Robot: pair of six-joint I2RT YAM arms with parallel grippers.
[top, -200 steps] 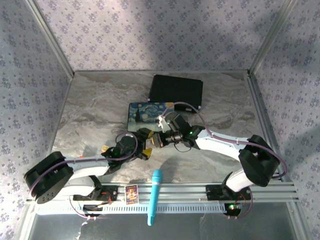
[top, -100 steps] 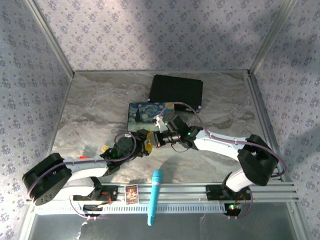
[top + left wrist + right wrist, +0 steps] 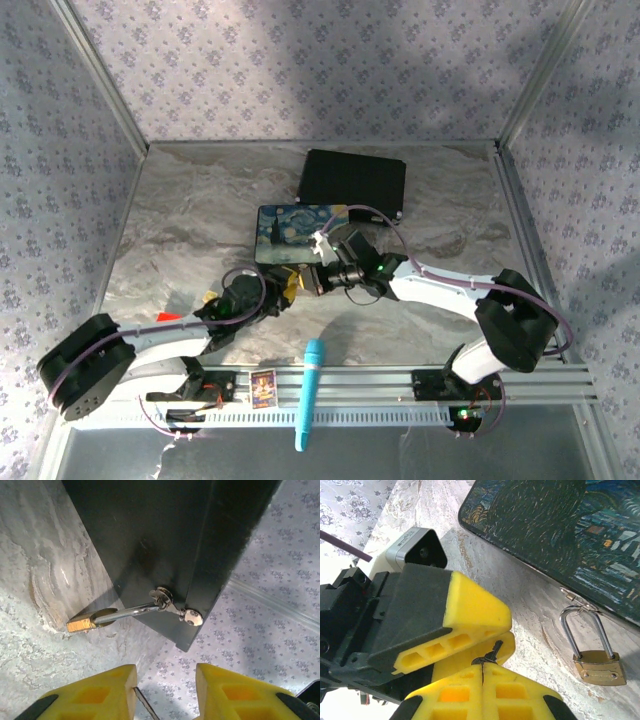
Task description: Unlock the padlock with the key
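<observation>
My right gripper [image 3: 482,667] is shut on the key [image 3: 490,656], whose dark tip sticks out past the yellow pads. My left gripper's fingers [image 3: 475,607] stand on either side of that tip with a gap left. In the left wrist view the thin key [image 3: 145,705] lies against one pad of my left gripper [image 3: 165,680], jaws apart. The brass padlock [image 3: 599,666] lies on the table, its shackle through the hasp of the painted box [image 3: 560,535]. The padlock [image 3: 82,625] is ahead of the left fingers. From above, both grippers [image 3: 288,287] [image 3: 315,280] meet in front of the box [image 3: 290,222].
A black case [image 3: 352,182] lies behind the painted box. A blue marker [image 3: 308,395] and a small card [image 3: 263,387] rest on the near rail. A small yellow and red item [image 3: 208,298] sits left of the left arm. Metal posts frame the walls.
My left gripper's jaws have narrowed from wide open and come in around the key's tip. The right gripper has held the key almost still.
</observation>
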